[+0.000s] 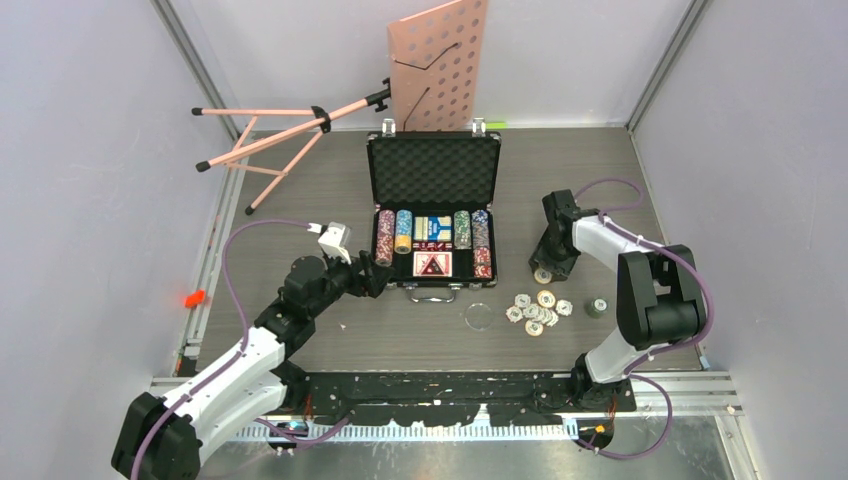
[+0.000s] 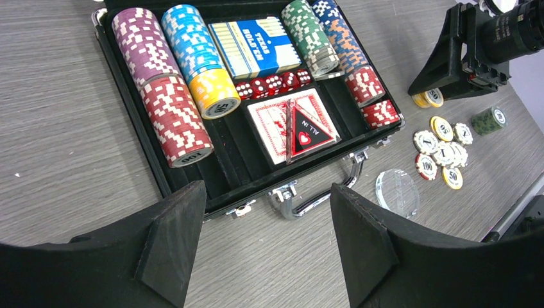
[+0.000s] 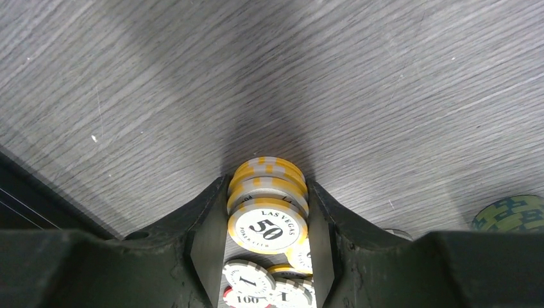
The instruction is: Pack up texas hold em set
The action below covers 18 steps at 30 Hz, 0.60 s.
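Surface (image 1: 330, 330): grey, wood-grain laminate. The left arm runs low from its near-left base diagonally toward the far right. The left pincer (image 2: 266, 199) is spread wide and holds nothing, its black, wedge-shaped fingers (image 2: 173, 237) poised left of the chromed handle (image 2: 314, 199) at the case's near edge. Right of the handle lies a clear round disc (image 2: 397, 192), flat on the surface. Further right is a cluster of loose chips (image 2: 442, 151), round with white, yellow and red edges, and beyond it a short green chip stack (image 2: 487, 120). The right arm has its elbow raised and its forearm reaching left, with the wrist pointing down just far of this cluster. The right pincer (image 3: 265, 186) is closed on a small yellow chip stack (image 3: 266, 212) marked "50"; whether the stack touches the surface cannot be determined. The briefcase (image 1: 433, 170) sits at centre with its lid upright, lined in black egg-crate foam, and two silver latches (image 1: 388, 127) on top. Its tray holds ribbed chip rows (image 2: 167, 83) in purple, red, blue, yellow and green, a blue card deck (image 2: 256, 48), a row of red dice (image 2: 272, 83) and a red card deck (image 2: 292, 125) under a triangular "ALL IN" marker. At the far edge stands a pink perforated music stand (image 1: 437, 65), its tripod lying tilted to the left.
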Each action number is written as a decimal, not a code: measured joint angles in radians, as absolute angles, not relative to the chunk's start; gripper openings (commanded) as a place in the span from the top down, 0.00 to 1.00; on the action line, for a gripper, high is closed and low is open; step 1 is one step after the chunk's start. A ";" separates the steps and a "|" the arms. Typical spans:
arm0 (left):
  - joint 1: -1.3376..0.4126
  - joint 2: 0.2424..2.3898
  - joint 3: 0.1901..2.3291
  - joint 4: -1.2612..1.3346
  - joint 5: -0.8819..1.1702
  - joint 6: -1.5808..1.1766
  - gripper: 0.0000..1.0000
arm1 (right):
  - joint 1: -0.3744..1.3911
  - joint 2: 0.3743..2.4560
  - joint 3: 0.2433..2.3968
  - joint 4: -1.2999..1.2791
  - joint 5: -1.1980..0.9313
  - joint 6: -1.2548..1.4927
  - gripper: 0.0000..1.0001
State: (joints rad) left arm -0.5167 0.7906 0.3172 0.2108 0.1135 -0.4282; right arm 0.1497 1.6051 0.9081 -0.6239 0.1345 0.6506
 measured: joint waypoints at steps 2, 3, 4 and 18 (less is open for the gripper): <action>-0.517 0.791 0.317 0.211 0.113 -0.428 0.25 | 0.150 1.603 0.908 -0.632 0.125 0.651 0.90; -0.517 0.791 0.317 0.210 0.113 -0.428 0.25 | 0.150 1.601 0.908 -0.639 0.120 0.652 0.90; -0.517 0.790 0.317 0.209 0.112 -0.427 0.24 | 0.154 1.597 0.908 -0.661 0.109 0.652 0.90; -0.517 0.813 0.311 0.242 0.088 -0.471 0.07 | 0.175 1.477 0.982 -0.860 0.061 0.664 0.90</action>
State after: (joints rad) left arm -0.5167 0.8135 0.3115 0.2424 0.0875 -0.4706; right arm 0.1749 1.4773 0.9821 -0.8597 0.0612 0.6636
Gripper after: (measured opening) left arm 0.989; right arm 0.490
